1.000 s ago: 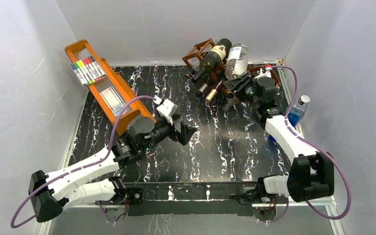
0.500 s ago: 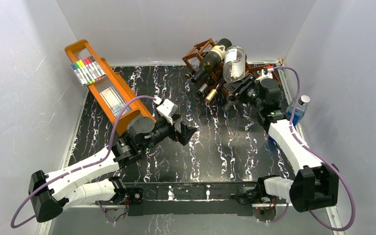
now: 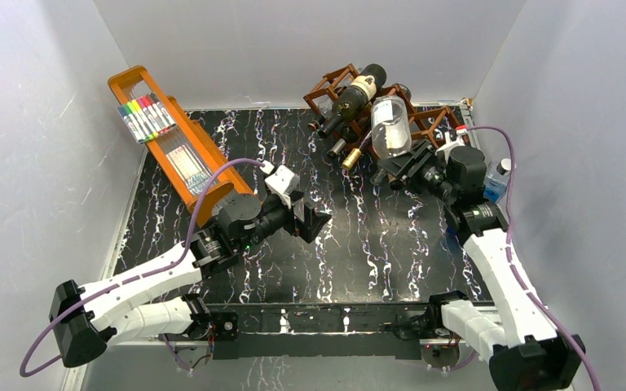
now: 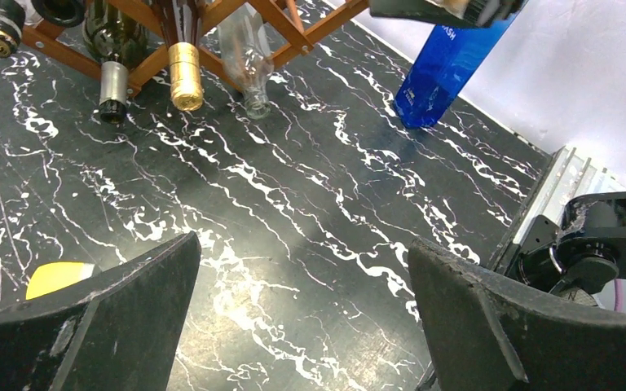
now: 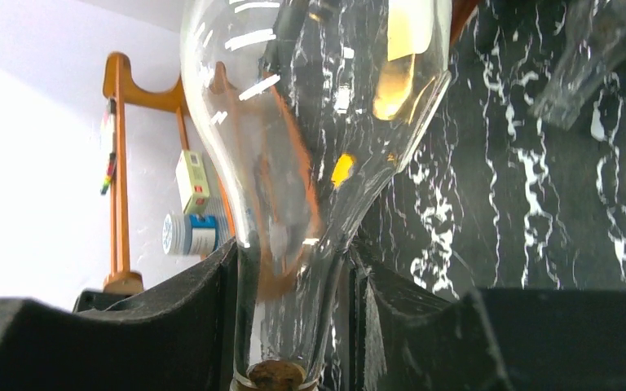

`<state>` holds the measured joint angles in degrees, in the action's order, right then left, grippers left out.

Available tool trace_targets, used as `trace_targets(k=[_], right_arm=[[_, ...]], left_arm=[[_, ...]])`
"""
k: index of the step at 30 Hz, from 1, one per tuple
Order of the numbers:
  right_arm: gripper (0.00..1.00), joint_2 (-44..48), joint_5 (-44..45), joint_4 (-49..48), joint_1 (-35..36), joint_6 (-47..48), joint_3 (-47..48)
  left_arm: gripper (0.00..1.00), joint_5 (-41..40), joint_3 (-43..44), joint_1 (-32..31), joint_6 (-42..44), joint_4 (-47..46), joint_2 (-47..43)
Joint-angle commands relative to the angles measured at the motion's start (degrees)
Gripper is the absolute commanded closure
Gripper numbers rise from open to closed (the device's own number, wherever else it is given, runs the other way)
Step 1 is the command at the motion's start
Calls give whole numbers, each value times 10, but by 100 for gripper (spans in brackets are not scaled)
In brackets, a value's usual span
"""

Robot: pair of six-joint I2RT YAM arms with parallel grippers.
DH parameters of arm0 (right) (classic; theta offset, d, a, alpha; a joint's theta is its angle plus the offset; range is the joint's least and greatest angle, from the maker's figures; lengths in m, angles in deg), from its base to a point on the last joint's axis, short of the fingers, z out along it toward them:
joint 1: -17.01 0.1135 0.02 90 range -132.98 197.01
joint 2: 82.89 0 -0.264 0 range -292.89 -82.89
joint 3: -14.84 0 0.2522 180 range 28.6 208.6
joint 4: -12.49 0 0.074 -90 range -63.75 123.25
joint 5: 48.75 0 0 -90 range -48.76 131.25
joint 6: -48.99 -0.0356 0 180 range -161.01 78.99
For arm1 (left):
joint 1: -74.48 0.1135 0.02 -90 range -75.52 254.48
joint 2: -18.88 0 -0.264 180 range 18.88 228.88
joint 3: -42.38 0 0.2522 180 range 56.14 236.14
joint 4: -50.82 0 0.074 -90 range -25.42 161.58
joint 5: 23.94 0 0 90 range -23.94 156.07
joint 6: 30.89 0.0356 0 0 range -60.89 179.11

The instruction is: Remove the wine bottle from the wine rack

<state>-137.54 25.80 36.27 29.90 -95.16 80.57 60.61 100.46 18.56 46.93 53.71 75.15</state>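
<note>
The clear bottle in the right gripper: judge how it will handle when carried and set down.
Probably light: the clear bottle shows no liquid inside. Likely slippery and breakable: smooth glass, held by its narrow neck in the right gripper. Laid down, its round body may roll.

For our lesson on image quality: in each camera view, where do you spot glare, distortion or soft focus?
Right wrist view: the clear bottle carries white glare streaks and smears what lies behind it, while the table beside it looks soft. Left wrist view: the left claw frames the shot as dark, slightly blurred shapes, with the table beyond sharp. Top external view: even light, no harsh glare, all in focus.
</note>
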Motion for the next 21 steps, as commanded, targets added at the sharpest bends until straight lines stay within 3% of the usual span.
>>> trace_targets(k=[1,14,21], right_arm=[[100,82,-44,-59,1,37,84],[100,118,-128,231,1,128,142],[100,85,-186,322,1,189,145]], left_arm=[[2,25,14,4,-3,-38,6],[2,85,14,4,4,-68,41],[2,167,-2,3,78,-85,29]])
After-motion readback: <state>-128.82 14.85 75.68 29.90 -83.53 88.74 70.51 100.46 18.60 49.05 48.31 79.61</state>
